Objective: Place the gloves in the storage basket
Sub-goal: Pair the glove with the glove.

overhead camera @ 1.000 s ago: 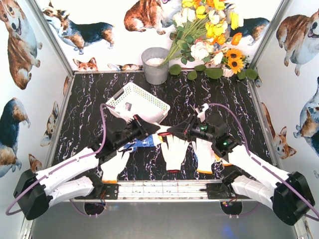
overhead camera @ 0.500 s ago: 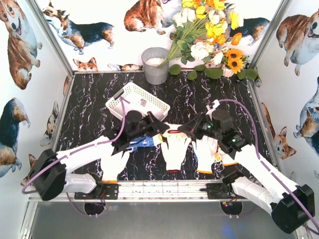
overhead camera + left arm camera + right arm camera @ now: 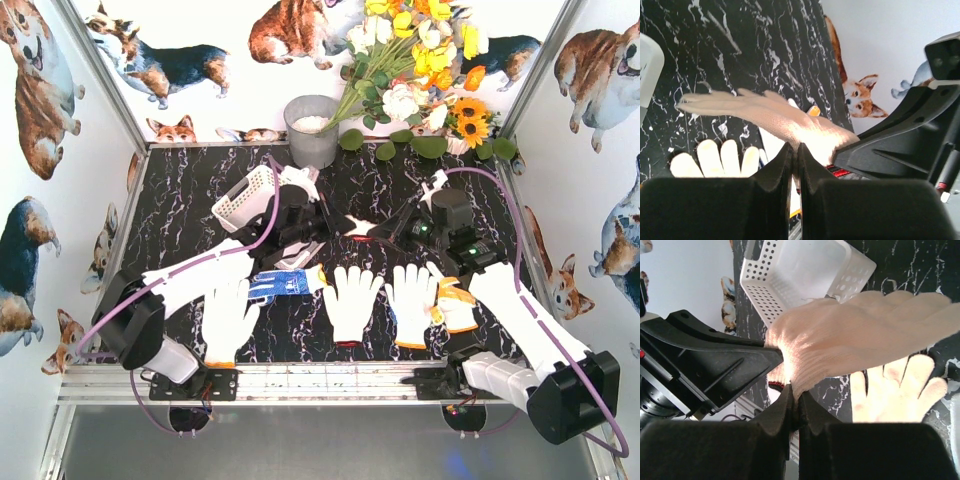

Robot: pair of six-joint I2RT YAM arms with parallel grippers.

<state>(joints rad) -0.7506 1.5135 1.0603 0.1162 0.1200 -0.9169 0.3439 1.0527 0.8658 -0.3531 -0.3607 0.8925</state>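
Near edge of the worktop (image 3: pixel 175 210): 5 gloves (image 3: pixel 352 300) flat in a row, among them a blue-dotted glove (image 3: pixel 282 285) lying crosswise and an orange-trimmed glove (image 3: pixel 458 306) at the right end. Just beyond the row, held clear of the worktop: a 6th glove (image 3: pixel 358 226) (image 3: pixel 785 120) (image 3: pixel 855 340), cream knit, fingers spread. Left gripper (image 3: pixel 338 226) (image 3: pixel 794 151) jaws pinched tight on its cuff end. Right gripper (image 3: pixel 380 232) (image 3: pixel 794 392) jaws clamped on that same cuff from the other side. Farther back and left, partly hidden by the left arm: storage basket (image 3: pixel 245 200) (image 3: pixel 805 275), white lattice. Against the back wall: grey bucket (image 3: pixel 312 135) and flowers (image 3: pixel 420 60).
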